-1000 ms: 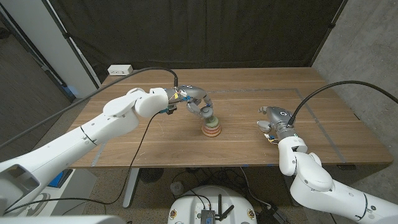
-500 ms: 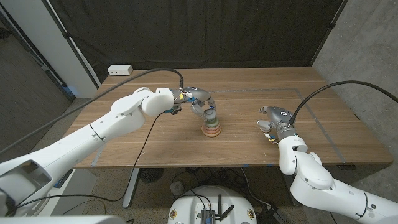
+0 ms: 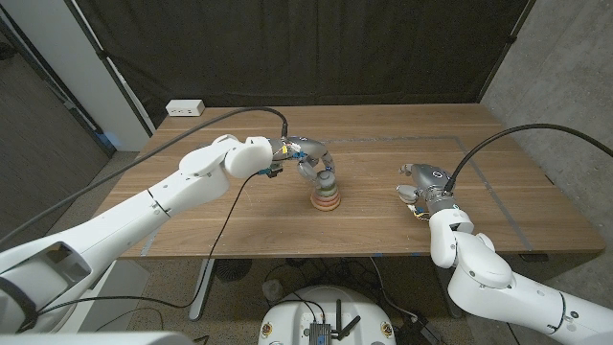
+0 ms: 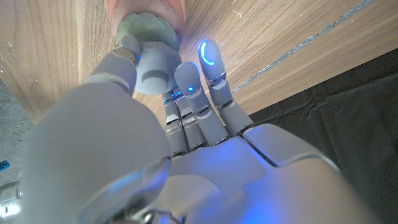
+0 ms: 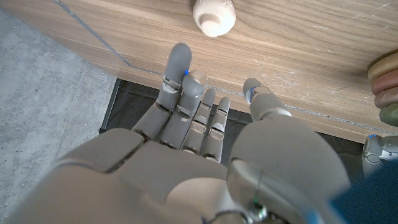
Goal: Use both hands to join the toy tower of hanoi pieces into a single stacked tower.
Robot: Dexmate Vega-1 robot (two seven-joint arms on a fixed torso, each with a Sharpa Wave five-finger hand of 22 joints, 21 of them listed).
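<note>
Centrally, the left hand (image 3: 311,163) pinches a grey-blue piece (image 4: 153,68) atop the stacked tower (image 3: 327,195). At three o'clock from it, the right hand (image 3: 421,182) waits empty, fingers apart, near a white piece (image 5: 214,15).

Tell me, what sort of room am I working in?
Probably a lab or test bay: a black curtain hangs behind the wooden table, a bare concrete wall stands at right, and a power strip sits on the table's far corner.

Wooden table (image 3: 239,225) sits out front, pale tape lines (image 3: 479,171) marking a rectangle on its top. A white power strip (image 3: 186,107) lies on the far left corner. Black curtain (image 3: 316,48) hangs behind, grey concrete wall (image 3: 565,67) alongside it.
</note>
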